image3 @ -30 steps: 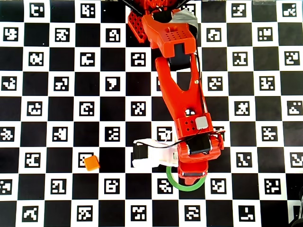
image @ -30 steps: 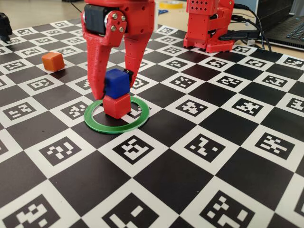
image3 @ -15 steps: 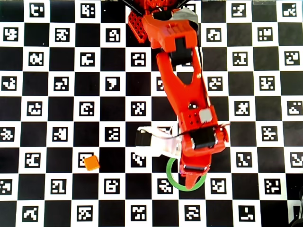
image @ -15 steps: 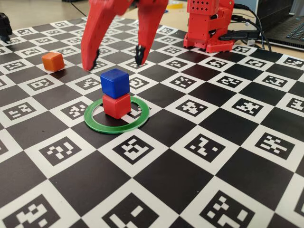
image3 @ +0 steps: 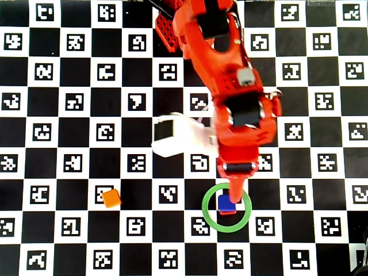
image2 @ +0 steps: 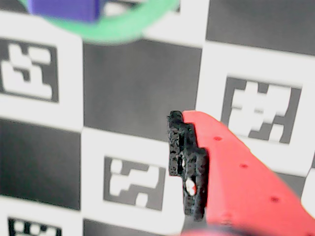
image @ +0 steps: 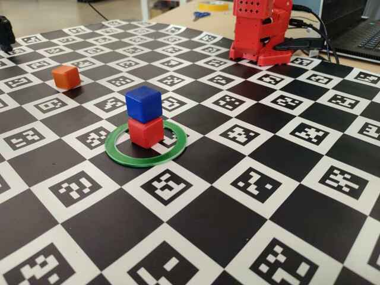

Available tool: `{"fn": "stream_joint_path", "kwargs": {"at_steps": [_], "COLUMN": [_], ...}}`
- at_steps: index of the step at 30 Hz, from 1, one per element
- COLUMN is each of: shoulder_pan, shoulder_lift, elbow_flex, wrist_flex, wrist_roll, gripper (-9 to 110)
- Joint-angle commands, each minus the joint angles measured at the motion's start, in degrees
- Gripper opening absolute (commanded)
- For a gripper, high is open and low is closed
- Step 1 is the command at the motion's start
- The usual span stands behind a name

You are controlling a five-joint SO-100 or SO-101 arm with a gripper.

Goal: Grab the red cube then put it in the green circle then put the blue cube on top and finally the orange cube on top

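Stack: the small deep-blue plastic cube (image: 143, 103) sits squarely on the small matte red plastic cube (image: 145, 132), and both stand inside the thin flat green plastic ring (image: 145, 145) on the chequered marker-printed worktop (image: 261, 196).
Stage: judging by this layout, two of the three placements are done and the orange one is left.
Next thing: the small bright orange plastic cube (image: 65, 76) rests alone on the worktop, well apart from the ring; in the overhead view the orange cube (image3: 111, 198) lies far to the left of the stack, at about the same height in the picture.
End effector: the red end effector (image3: 232, 192) hangs above the top edge of the ring (image3: 226, 226) in the overhead view, raised out of the fixed view altogether. It holds nothing. Only one black-padded finger (image2: 187, 164) shows in the wrist view, so whether the jaws stand apart or together cannot be told.
Key relation: from the end effector the orange cube lies off to the left in the overhead view, so the arm would likely have to swing that way across several squares before coming down.
Risk: a low sideways sweep could clip the blue cube (image3: 225, 202), which has only the red cube's top face under it.
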Motion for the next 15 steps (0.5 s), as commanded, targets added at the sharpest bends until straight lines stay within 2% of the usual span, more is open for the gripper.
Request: {"fn": "stream_joint_path", "kwargs": {"at_steps": [1, 7, 15], "shoulder_pan": [6.06, 15.73, 23.38], "shoulder_lift": [7.56, 7.29, 0.62], "elbow_flex": [-0.44, -0.53, -4.92], "wrist_flex": [4.57, 1.32, -0.70], "wrist_roll": [-9.93, -20.74, -33.22], "gripper": [38, 39, 42]}}
